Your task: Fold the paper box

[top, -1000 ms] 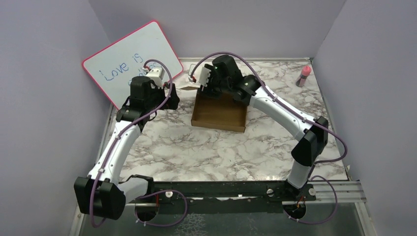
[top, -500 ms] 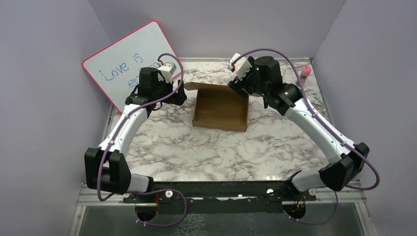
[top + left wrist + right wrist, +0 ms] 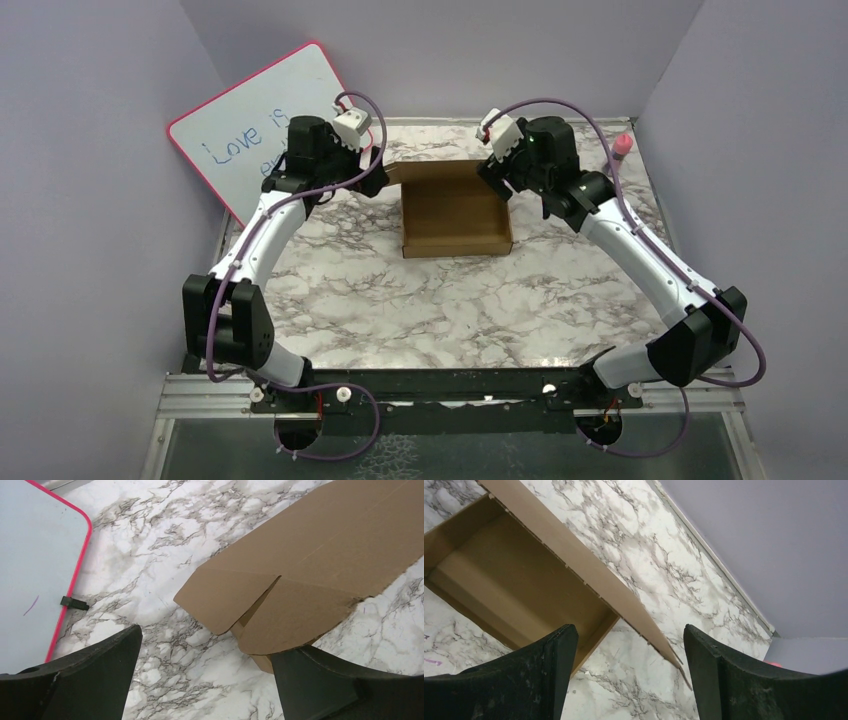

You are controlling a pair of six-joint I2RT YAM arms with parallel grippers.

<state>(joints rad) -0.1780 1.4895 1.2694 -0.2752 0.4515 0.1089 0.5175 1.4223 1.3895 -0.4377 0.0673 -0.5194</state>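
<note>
The paper box (image 3: 455, 212) lies in the middle of the table as a shallow brown tray, its lid flap standing up along the far side. My left gripper (image 3: 376, 178) hangs open at the box's back left corner. In the left wrist view the rounded side flaps (image 3: 280, 605) spread just ahead of the open left gripper (image 3: 205, 680), and one flap's edge reaches the right finger (image 3: 330, 685). My right gripper (image 3: 496, 176) is open at the back right corner. From the right wrist the tray's inside (image 3: 519, 585) and the lid's edge (image 3: 589, 575) show, with the lid's corner above the gap of the open right gripper (image 3: 626, 680).
A pink-framed whiteboard (image 3: 255, 130) with blue writing leans against the left wall, close behind the left arm; its edge (image 3: 75, 570) also shows from the left wrist. A pink-capped bottle (image 3: 620, 150) stands at the back right. Purple walls enclose the marble table (image 3: 420, 310).
The right gripper has left the box's back left part and swung to its back right corner, opening wider. The left gripper has moved right to the box. The box now sits squarer.
</note>
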